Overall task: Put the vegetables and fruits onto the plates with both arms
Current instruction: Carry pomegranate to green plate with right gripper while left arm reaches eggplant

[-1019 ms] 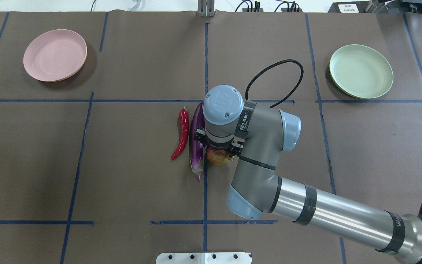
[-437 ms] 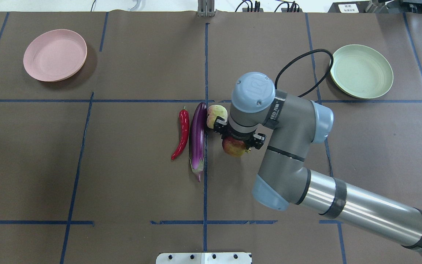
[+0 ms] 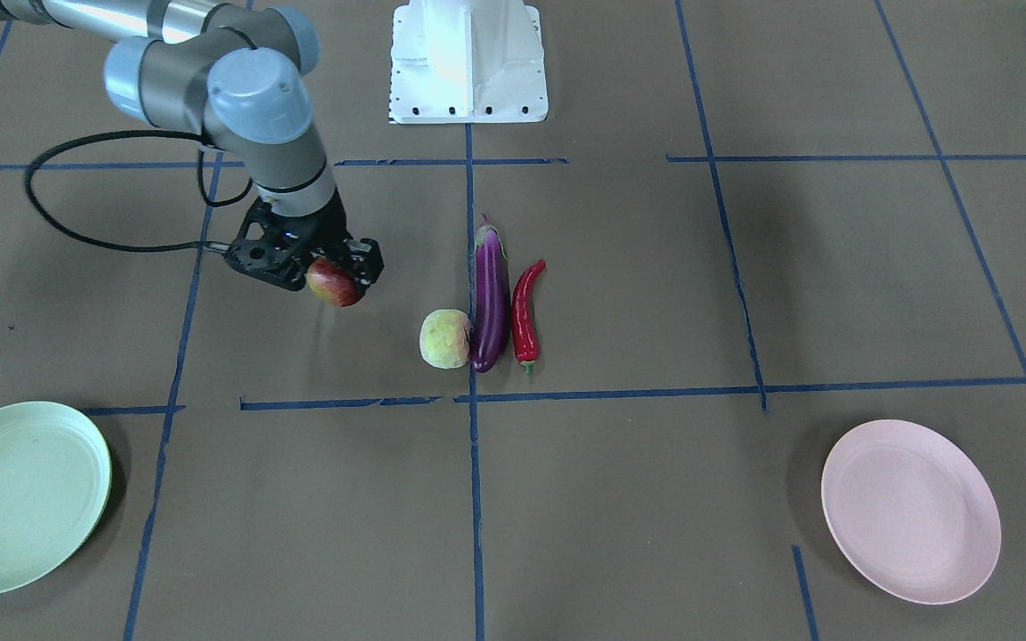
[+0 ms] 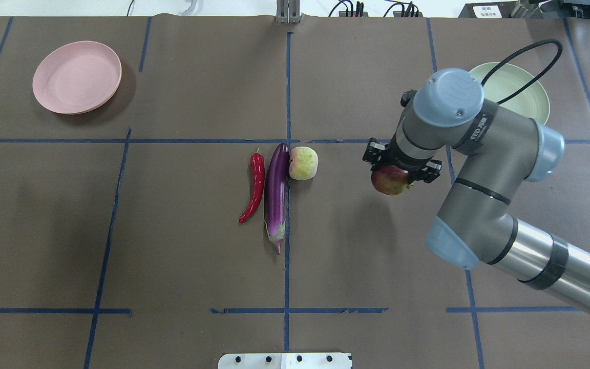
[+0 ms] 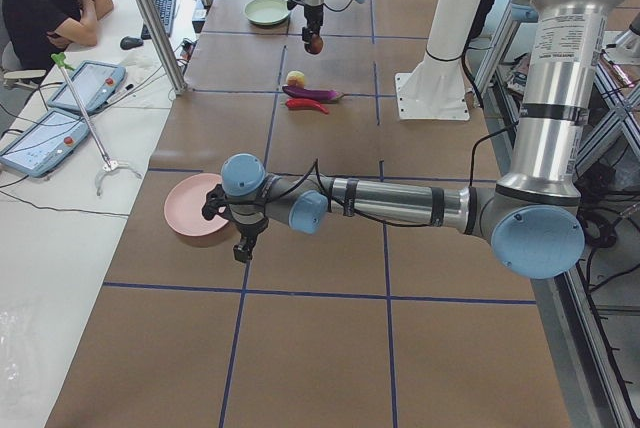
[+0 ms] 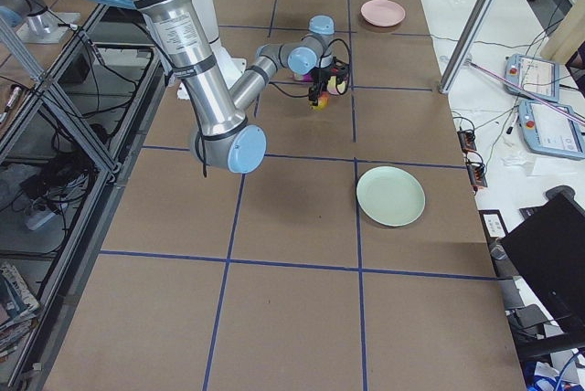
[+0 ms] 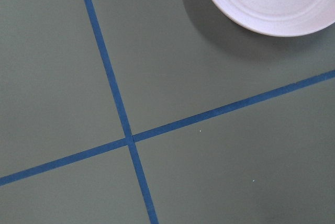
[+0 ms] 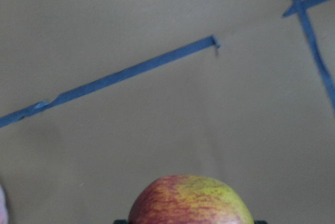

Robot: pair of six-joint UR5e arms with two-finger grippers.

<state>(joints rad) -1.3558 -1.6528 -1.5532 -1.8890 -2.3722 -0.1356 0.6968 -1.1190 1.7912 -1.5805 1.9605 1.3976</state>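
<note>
One mottled red-yellow fruit [image 4: 390, 180] sits pinched in the right gripper [image 4: 397, 171], lifted between mid-table and the mint plate [image 3: 5, 499] near the far right corner; peach [image 4: 303, 163] touching eggplant [image 4: 276, 197], with chili [image 4: 255, 187] alongside, mid-table; left gripper [image 5: 243, 245] hovers by the pink plate [image 4: 77, 77] near the far left corner; I cannot tell its finger spread.

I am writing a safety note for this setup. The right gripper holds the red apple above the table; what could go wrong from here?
1. The right gripper pinches the apple around its middle, but the round fruit might still slip out and roll away.
2. In the overhead view the black cable loops across the green plate; if the arm lowers there, the loop could perhaps brush and push the plate.
</note>
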